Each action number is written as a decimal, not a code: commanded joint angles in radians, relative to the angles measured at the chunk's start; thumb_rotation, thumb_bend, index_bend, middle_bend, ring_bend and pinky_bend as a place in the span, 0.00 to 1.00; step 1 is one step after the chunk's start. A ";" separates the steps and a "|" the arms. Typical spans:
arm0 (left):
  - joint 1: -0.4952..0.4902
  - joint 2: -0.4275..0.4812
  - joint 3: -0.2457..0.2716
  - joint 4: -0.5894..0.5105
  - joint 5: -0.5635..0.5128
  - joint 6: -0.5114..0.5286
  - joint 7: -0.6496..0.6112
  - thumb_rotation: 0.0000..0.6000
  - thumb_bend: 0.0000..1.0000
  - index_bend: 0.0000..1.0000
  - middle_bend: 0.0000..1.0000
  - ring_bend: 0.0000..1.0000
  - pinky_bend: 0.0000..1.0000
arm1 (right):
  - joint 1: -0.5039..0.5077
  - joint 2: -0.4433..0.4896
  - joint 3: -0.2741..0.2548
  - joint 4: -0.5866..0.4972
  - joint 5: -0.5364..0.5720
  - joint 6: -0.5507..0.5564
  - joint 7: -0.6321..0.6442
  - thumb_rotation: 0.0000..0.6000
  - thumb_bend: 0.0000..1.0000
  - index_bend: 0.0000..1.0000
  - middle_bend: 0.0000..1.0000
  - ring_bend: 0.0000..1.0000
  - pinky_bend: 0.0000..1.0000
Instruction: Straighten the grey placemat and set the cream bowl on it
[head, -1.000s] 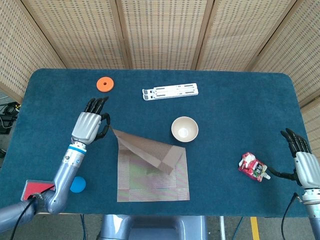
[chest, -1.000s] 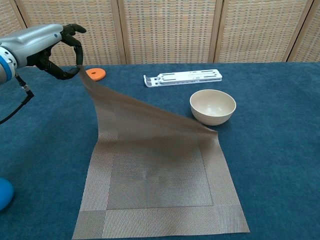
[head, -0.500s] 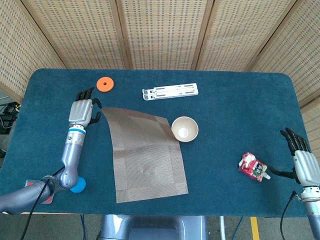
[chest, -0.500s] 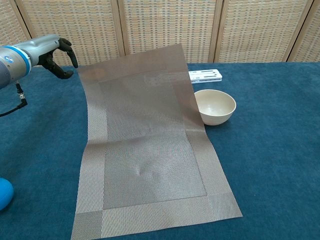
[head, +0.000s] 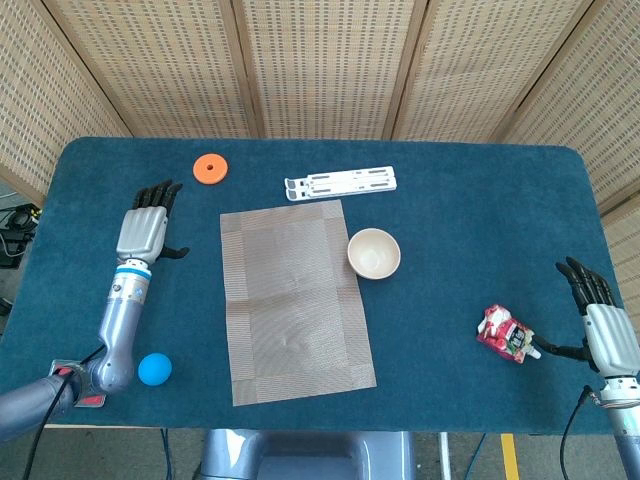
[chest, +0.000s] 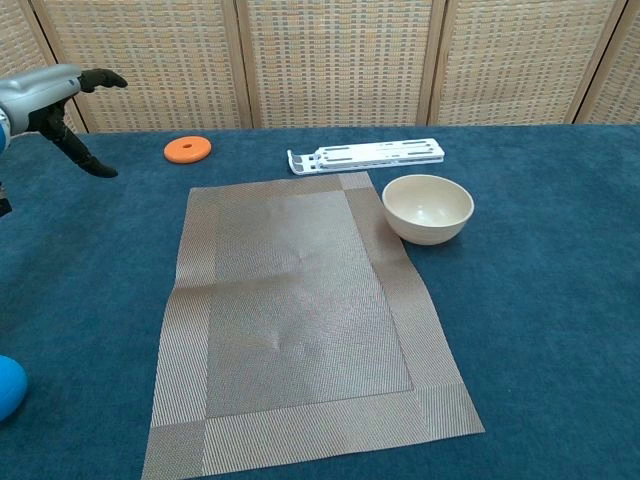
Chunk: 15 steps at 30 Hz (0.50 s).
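Grey placemat (head: 296, 297) flat and unfolded on blue counter (head: 460, 210), cream bowl (head: 374, 253) just beside its right edge — not on it, left hand (head: 141, 232) empty, fingers spread, left of mat, right hand (head: 603, 322) empty, fingers apart — near counter's right edge.

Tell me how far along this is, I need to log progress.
Done: the placemat lies unfolded and flat, though slightly skewed. In hand: nothing; the left hand is open beside the mat, the right hand open at the table's edge. Left: the bowl sits off the mat, touching its right edge.
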 joint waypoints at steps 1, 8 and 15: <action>0.052 0.039 0.051 -0.056 0.066 0.056 -0.033 1.00 0.14 0.06 0.00 0.00 0.00 | 0.001 0.000 -0.005 -0.002 -0.011 0.002 0.001 1.00 0.15 0.01 0.00 0.00 0.00; 0.143 0.087 0.142 -0.130 0.182 0.163 -0.068 1.00 0.14 0.06 0.00 0.00 0.00 | 0.003 -0.003 -0.013 -0.004 -0.026 0.000 0.001 1.00 0.15 0.01 0.00 0.00 0.00; 0.289 0.125 0.258 -0.236 0.275 0.314 -0.109 1.00 0.14 0.06 0.00 0.00 0.00 | 0.010 -0.007 -0.021 -0.010 -0.034 -0.011 -0.021 1.00 0.15 0.01 0.00 0.00 0.00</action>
